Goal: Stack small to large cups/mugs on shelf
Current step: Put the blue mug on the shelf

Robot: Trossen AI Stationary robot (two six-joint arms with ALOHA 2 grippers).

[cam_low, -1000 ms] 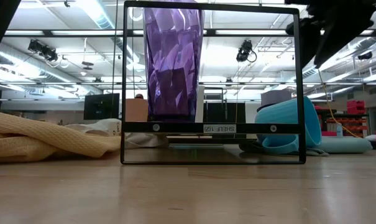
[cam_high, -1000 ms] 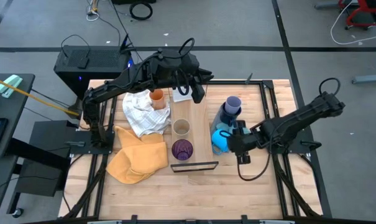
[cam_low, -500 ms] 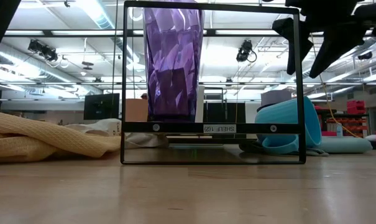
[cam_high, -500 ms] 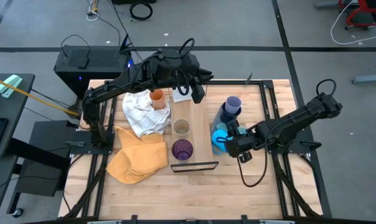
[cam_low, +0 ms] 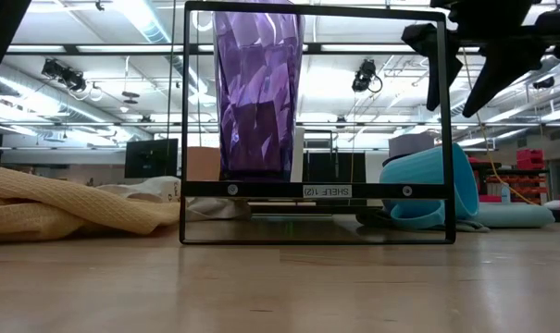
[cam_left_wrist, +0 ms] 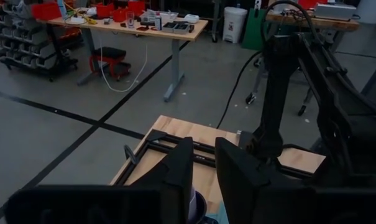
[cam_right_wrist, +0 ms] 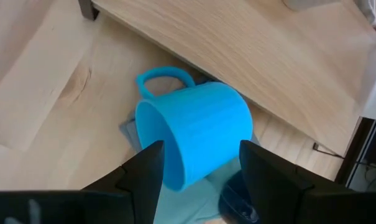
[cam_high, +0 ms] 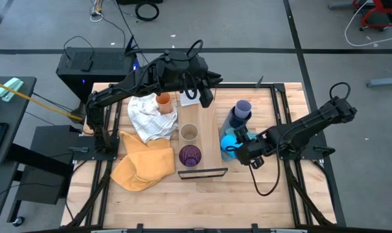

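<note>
A light blue mug lies on its side on a blue cloth, just right of the shelf. My right gripper hangs open above it, one finger over each side of the mug, touching nothing. On the shelf stand a dark purple tumbler near the black frame and a tan cup behind it. An orange cup sits on the white cloth. A lavender cup rests on a navy mug. My left gripper waits high over the shelf's far end, a narrow empty gap between its fingers.
A white cloth and a yellow cloth lie left of the shelf. A small white box sits at the shelf's far end under my left arm. Bare table shows along the near edge and at the far right.
My right gripper has rolled about its own axis above the light blue mug, so its open fingers now stand over the mug's two sides. It has edged slightly toward the mug. The mug and the other cups have stayed put.
</note>
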